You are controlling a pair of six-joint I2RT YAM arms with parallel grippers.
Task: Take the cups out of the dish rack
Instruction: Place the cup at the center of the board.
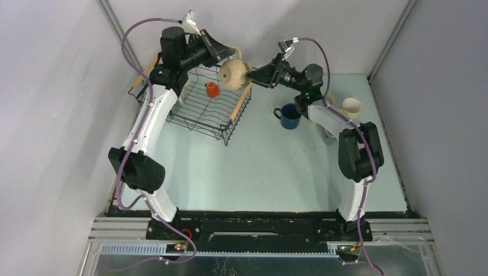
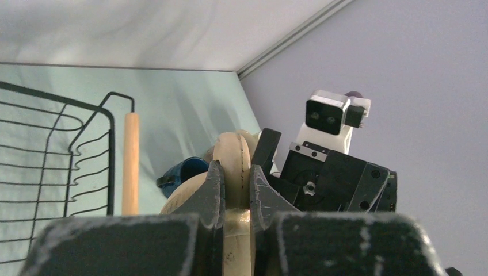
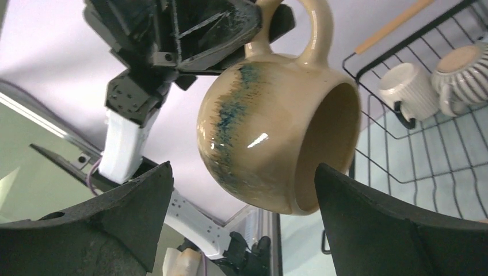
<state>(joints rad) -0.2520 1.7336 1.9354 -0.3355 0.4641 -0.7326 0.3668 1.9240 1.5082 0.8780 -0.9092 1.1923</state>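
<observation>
The left fingers [image 1: 228,53] are clenched on the handle of a cream mug [image 1: 234,73] with a blue-streaked glaze, which hangs in the air above the right-hand wooden bar of the dish rack [image 1: 230,135]. The mug is tilted upside down, handle toward the back wall. In the right wrist view, its mouth-to-base axis runs across, from one finger to the other. The right fingers [image 1: 256,73] are spread wide and hold nothing. They straddle the mug body, one past the base and one past the rim, apart from both. This looks like a handover, with the right arm placed to take the mug. An orange cup [image 1: 212,89], a white ribbed cup [image 3: 410,89] and a striped cup [image 3: 467,77] sit in the rack. A navy mug [image 1: 289,117] stands on the bench [image 1: 259,167].
</observation>
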